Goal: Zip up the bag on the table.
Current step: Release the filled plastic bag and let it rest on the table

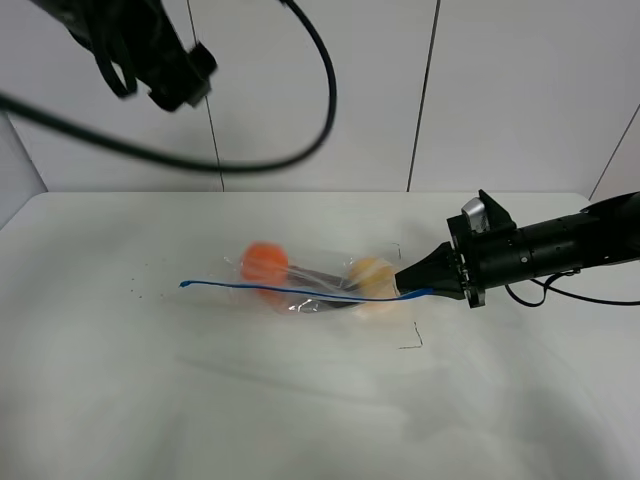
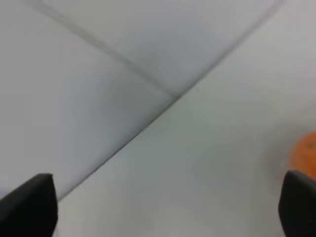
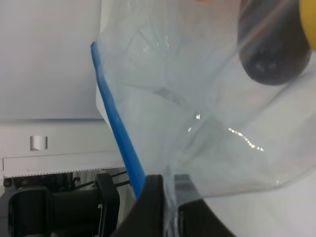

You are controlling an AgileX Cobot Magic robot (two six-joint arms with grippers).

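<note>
The clear bag [image 1: 310,285] lies in the middle of the white table [image 1: 120,380], with an orange fruit [image 1: 264,262], a dark eggplant [image 1: 320,278] and a yellow fruit [image 1: 370,275] inside. Its blue zip strip [image 1: 290,290] runs along the near edge. My right gripper [image 1: 418,283] is shut on the strip's right end. In the right wrist view the fingers [image 3: 150,207] pinch the bag [image 3: 197,98] by the blue strip [image 3: 116,128]. My left gripper [image 1: 185,80] hangs high at the back left, open and empty; its fingertips [image 2: 29,207] show far apart.
A black cable [image 1: 300,150] loops down from the left arm over the table's back edge. Small dark corner marks [image 1: 410,345] sit on the table beside the bag. White wall panels stand behind. The orange fruit [image 2: 306,150] shows at the left wrist view's edge.
</note>
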